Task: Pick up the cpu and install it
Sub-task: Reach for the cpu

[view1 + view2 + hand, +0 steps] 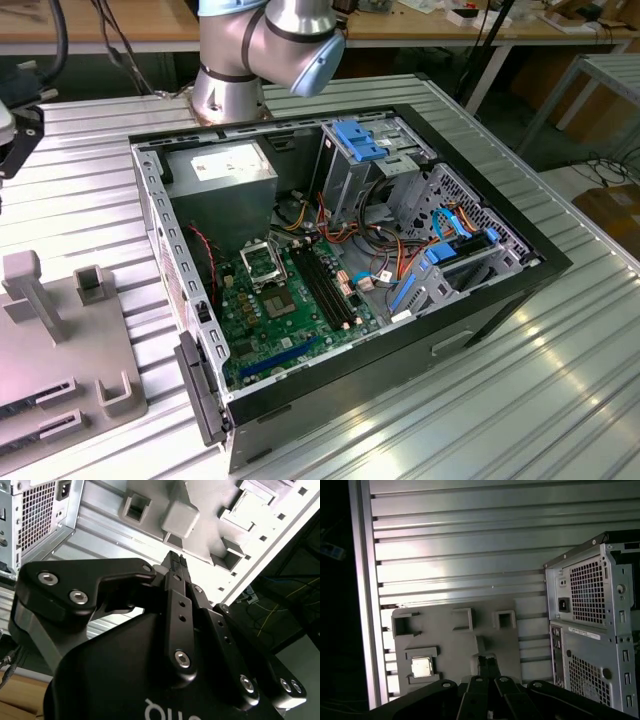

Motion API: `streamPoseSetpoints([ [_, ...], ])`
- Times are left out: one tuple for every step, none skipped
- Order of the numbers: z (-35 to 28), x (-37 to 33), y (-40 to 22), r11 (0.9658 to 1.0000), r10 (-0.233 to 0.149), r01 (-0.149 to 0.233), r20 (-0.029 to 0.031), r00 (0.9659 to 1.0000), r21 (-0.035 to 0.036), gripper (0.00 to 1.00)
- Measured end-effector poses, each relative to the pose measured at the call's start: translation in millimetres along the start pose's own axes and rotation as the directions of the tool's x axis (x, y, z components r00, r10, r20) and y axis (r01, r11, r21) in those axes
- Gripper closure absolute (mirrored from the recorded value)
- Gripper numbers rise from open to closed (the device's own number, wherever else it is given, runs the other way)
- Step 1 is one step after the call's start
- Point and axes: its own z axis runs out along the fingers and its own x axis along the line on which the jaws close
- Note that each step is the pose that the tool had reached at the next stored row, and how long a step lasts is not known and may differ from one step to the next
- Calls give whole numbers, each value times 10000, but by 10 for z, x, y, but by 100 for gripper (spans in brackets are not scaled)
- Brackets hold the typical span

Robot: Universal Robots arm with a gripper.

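Observation:
The cpu (421,667), a small square chip with a silver-grey top, lies flat in a square recess of the grey holder plate (465,645) on the ribbed table. My gripper (488,661) hangs well above that plate. It is shut, fingertips together, with nothing between them. The cpu lies off to one side of the fingertips, apart from them. In the second wrist view the gripper (173,557) tapers to a closed tip over the same plate (210,510). The black cpu socket (262,264) with its metal frame sits on the green motherboard inside the open computer case (480,300).
The holder plate (60,350) with upright posts lies at the exterior view's left, beside the case. Inside the case are a grey power-supply box (222,180), long black memory slots (325,285), cable bundles and blue drive brackets. The arm's base (235,80) stands behind the case.

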Motion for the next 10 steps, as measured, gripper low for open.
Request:
streamPoseSetpoints([
  [0, 32, -3, 10000, 1, -1, 1, 10000, 0, 89],
  [-1, 63, -5, 10000, 1, -1, 0, 10000, 0, 89],
  [-1, 101, -9, 10000, 0, 0, 0, 10000, 0, 89],
  [-2, 129, -11, 10000, 1, -1, 0, 10000, 0, 89],
  [-2, 170, -15, 10000, 0, 0, 0, 10000, 0, 89],
  [-3, 200, -18, 10000, 0, 0, 1, 10000, 0, 89],
  [-3, 230, -21, 10000, 0, 0, 0, 10000, 0, 89],
  [-4, 261, -24, 10000, 0, 0, 1, 10000, 0, 89],
  [-4, 310, -28, 10000, 0, 0, 0, 10000, 0, 89],
  [-5, 359, -32, 10000, 0, 0, 1, 10000, 0, 89],
])
